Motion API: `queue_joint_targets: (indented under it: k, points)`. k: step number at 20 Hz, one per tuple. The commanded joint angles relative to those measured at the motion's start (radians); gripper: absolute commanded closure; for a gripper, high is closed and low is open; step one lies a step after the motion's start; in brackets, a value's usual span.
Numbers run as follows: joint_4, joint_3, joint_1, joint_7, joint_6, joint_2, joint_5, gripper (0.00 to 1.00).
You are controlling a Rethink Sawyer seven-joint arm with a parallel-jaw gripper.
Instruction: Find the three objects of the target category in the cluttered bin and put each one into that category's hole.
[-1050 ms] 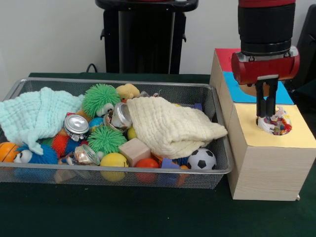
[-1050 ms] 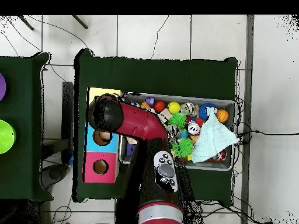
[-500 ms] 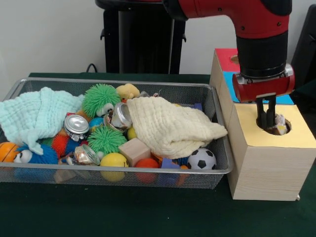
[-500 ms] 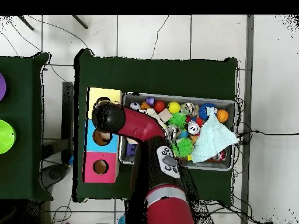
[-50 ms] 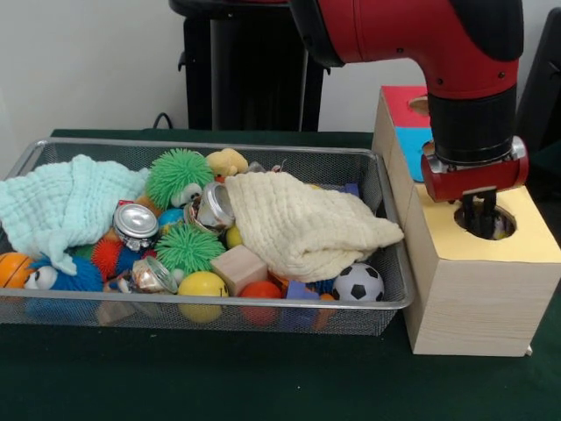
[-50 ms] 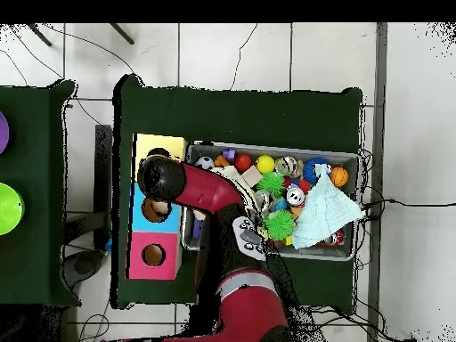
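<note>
Fingers (image 5: 479, 219) down in yellow hole (image 5: 485, 221), close together; can't tell if holding anything; item hidden.

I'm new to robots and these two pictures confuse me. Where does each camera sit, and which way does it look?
Front view: sits raised across the table, looking down at a slant at the bin and wooden box; the red arm comes down from above, gripper in the yellow hole.
Overhead view: hangs above, looking straight down at table and floor; the arm reaches up from the bottom edge.
Both show the bin, box and arm, turned half round.
</note>
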Motion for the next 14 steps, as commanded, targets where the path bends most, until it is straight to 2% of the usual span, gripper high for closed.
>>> queue_joint_targets:
  k: [1,5,8,11,14]
  points:
    - [0.047,0.033,0.009,0.182,0.011,0.067,-0.018,1.0]
    - [0.066,-0.01,0.028,0.199,0.027,-0.033,-0.025,1.0]
    - [0.048,-0.083,0.061,0.219,0.108,-0.107,-0.031,1.0]
    - [0.022,-0.167,0.099,0.239,0.171,-0.151,-0.046,1.0]
    - [0.021,-0.227,0.124,0.238,0.192,-0.168,-0.059,1.0]
